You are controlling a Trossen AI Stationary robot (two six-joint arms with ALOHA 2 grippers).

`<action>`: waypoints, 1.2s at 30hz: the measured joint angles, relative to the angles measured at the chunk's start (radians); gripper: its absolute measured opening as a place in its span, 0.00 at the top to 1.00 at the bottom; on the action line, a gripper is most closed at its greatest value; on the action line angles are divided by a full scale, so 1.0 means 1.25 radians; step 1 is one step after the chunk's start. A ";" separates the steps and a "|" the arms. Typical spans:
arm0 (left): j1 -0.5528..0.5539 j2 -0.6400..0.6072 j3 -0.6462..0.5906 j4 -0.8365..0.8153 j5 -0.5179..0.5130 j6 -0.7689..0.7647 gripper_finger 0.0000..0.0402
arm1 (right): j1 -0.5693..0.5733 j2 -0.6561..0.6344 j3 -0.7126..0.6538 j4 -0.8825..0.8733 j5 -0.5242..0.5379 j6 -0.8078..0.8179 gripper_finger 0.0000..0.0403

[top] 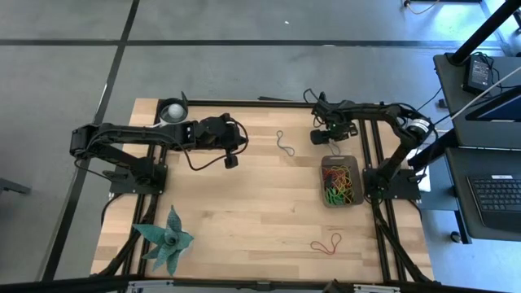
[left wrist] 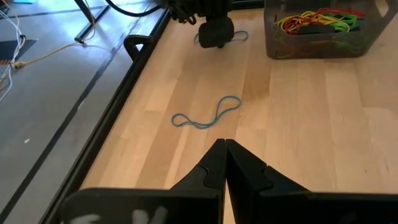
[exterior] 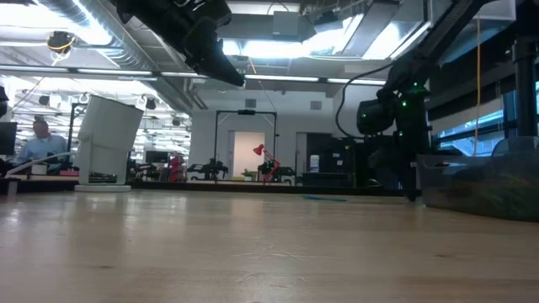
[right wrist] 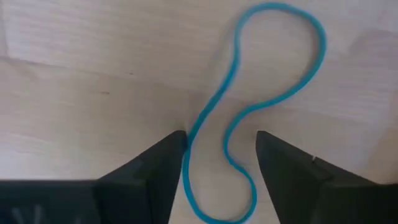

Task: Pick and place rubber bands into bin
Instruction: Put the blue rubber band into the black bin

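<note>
The right pincer (right wrist: 221,149) hangs released just above the surface (top: 244,212), its fingers straddling 1 blue rubber band (right wrist: 249,112) just beyond the bin (top: 339,181), near the far edge. The left pincer (left wrist: 222,152) waits clenched and empty over open wood.

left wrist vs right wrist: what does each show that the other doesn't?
Left wrist only: the dark grey rectangular bin holding a tangle of red, yellow and green rubber bands, a thin blue rubber band lying loose on the light wooden table, and the left pincer shut. Right wrist only: the right pincer, open and low, straddling a blue rubber band loop. Both: the wooden tabletop and that same blue loop under the right pincer.
</note>
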 joint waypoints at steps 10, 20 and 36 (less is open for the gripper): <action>0.000 0.000 0.000 -0.005 0.000 -0.015 0.99 | 0.011 0.001 -0.002 0.020 -0.021 -0.017 0.88; -0.001 0.000 0.000 -0.007 0.023 -0.019 0.99 | 0.058 -0.128 -0.006 0.015 0.002 -0.004 0.99; -0.001 0.000 0.000 -0.006 0.038 0.010 0.99 | 0.166 -0.572 -0.003 -0.054 0.022 0.147 1.00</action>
